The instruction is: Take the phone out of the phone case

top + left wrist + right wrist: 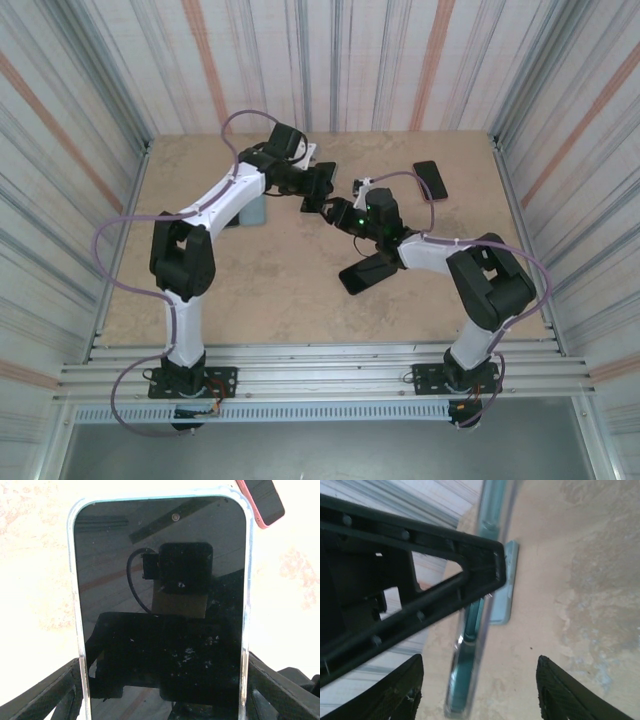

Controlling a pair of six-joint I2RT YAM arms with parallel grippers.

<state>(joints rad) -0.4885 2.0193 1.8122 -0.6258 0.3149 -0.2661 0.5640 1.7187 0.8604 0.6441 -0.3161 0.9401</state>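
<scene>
nothing is separated yet: the phone sits fully inside the clear phone case, whose rim runs unbroken around the dark screen. what looks done is the pick-up. the cased phone is off the surface and presented between the two arms. the whole removal is left, by my reading: get a second hold, then peel or push the phone out.

the left claw is clenched on the phone case, one finger against each long side at the end nearest its wrist, so the phone stands straight out ahead of it. the right claw is released. from its wrist view the case is edge-on between its two fingers, with a gap on either side (closer to the left-hand finger in that view), touching neither. beyond the right claw a pale blue slab lies flat on the surface, and past the far tip of the held phone a pink-cased phone lies apart.
</scene>
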